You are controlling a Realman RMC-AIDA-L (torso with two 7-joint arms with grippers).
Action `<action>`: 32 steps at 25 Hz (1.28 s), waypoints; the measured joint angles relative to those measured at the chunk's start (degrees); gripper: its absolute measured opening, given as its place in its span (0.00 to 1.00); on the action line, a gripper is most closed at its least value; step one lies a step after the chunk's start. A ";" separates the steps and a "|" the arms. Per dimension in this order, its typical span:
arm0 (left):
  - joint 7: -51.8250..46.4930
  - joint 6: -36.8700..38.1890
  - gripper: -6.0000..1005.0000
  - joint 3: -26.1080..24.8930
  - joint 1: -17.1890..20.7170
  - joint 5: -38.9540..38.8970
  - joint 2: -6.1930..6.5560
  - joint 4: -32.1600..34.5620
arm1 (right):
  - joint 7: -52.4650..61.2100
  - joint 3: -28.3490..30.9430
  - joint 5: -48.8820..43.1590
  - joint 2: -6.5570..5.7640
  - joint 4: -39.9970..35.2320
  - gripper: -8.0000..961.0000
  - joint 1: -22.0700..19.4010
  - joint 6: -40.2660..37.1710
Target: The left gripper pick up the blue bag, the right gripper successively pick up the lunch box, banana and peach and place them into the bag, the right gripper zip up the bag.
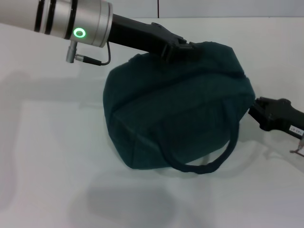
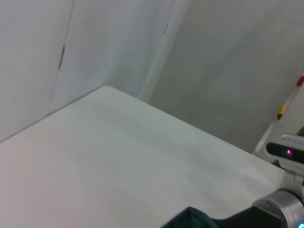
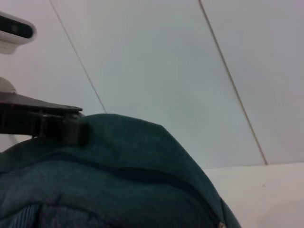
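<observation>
The blue bag [image 1: 175, 118] bulges in the middle of the white table, one loop handle [image 1: 211, 164] hanging down its near side. My left gripper [image 1: 183, 47] reaches in from the upper left and is shut on the fabric at the bag's far top edge. The right wrist view shows the same grip: the left gripper [image 3: 66, 130] pinches the top of the blue bag [image 3: 118, 190], and a dark zipper line [image 3: 142, 173] runs closed across it. My right gripper [image 1: 255, 108] touches the bag's right end. Lunch box, banana and peach are out of view.
White table [image 1: 47, 156] stretches to the left of and in front of the bag. The left wrist view shows the bare table [image 2: 118, 156], the wall corner behind it and a tip of the bag [image 2: 190, 219].
</observation>
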 joint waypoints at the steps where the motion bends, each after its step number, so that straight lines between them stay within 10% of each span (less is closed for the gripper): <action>1: 0.30 0.00 0.12 0.00 0.37 -0.48 -0.01 0.11 | -0.16 -0.05 -0.01 -0.06 -0.05 0.09 -0.62 -0.11; 8: 5.94 -0.18 0.14 0.02 6.35 -8.07 -0.86 1.85 | -0.98 0.27 0.24 -0.44 -0.58 0.10 -2.72 -1.00; 17: 21.30 0.05 0.44 0.00 18.33 -27.34 -0.65 1.61 | -2.24 3.55 0.80 -0.49 -1.96 0.10 -4.49 -3.65; 32: 44.76 4.45 0.60 -4.59 29.82 -41.15 -1.06 -9.74 | -8.68 21.78 0.72 -0.78 -3.25 0.84 -8.84 -27.06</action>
